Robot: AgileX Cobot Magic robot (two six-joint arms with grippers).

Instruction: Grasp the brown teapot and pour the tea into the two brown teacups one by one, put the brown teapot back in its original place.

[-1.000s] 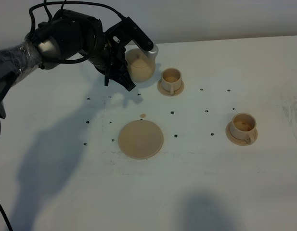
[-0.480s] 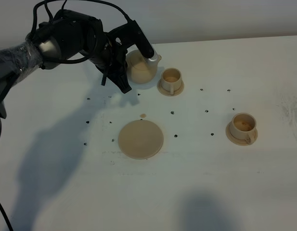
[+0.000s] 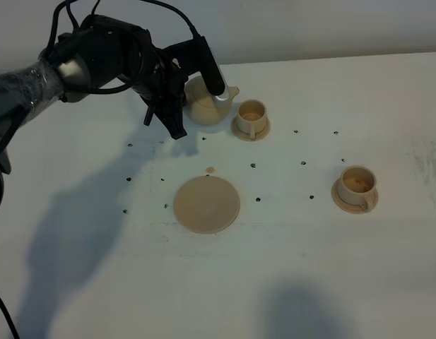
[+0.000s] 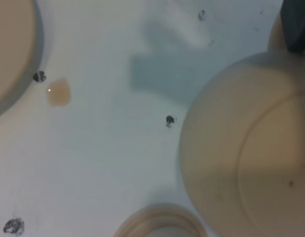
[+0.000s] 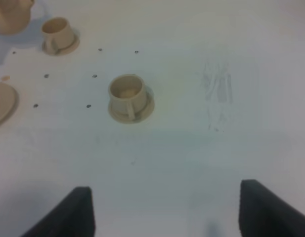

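While the black left arm (image 3: pixel 97 56) reaches over the white tabletop (image 3: pixel 309 268) with its wrist cocked, the left fingers (image 3: pixel 215 78) clamp the squat pale-tan teapot (image 3: pixel 205 108), tilted spout-first toward the small tan teacup (image 3: pixel 251 115) just beside it. The right fingers (image 5: pixel 68 212) hang spread, holding nothing.

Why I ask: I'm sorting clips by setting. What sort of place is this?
Probably a robot test bench, not a kitchen: a white table marked with black dots, a robot arm holding a teapot, and two small cups set out.
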